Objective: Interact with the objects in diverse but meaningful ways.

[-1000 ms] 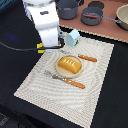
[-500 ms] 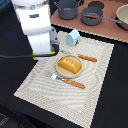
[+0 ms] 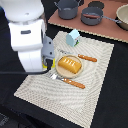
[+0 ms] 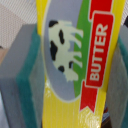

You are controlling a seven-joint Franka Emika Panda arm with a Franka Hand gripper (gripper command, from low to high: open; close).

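The jaws are clenched on the flat yellow butter packet (image 4: 75, 60), held beside the orange ridged bread loaf (image 3: 69, 64).

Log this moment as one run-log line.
gripper: shut on butter packet | arm: over mat's exterior-left side | bread: on plate, between fork and knife | carton: upright on mat

The packet (image 4: 75, 60) is yellow, with a black-spotted white cow on a grey oval, a green stripe and a red banner lettered white. The bread loaf (image 3: 69, 64) is orange. The carton (image 3: 74, 38) is light blue. The placemat (image 3: 97, 95) is cream, finely striped.
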